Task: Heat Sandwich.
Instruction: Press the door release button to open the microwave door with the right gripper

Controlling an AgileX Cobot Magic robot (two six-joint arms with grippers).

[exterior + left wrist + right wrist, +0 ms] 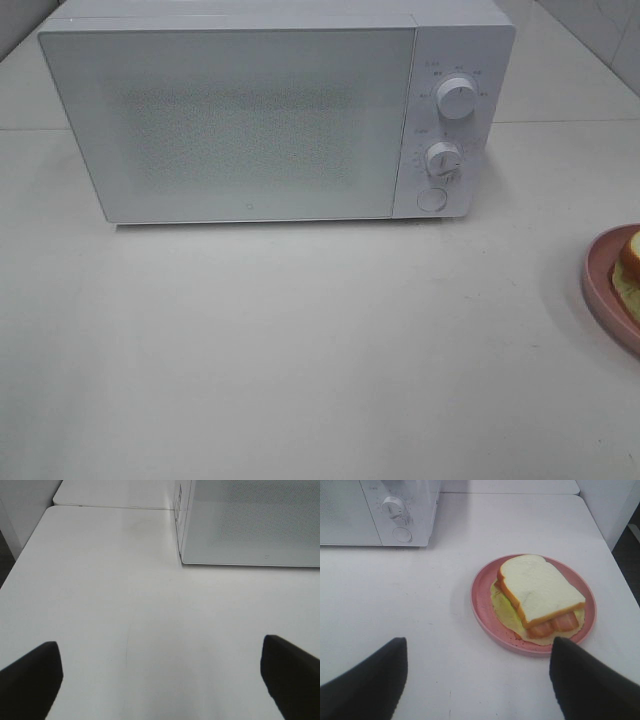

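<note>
Start — left gripper (160,680) and right gripper (477,680) both spread empty; sandwich (540,592) just past the right one, shut microwave (230,120) likely needs opening first.

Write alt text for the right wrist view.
A sandwich of white bread, lettuce and sausage lies on a pink plate on a white table, ahead of the open right gripper. A white microwave stands beyond.

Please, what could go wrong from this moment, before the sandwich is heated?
1. The microwave door is shut; lifting the sandwich first could leave the right gripper with nowhere to put it.
2. The top slice lies askew, so a pinch may pull the layers apart.
3. A nudge could slide the pink plate toward the table edge.
</note>
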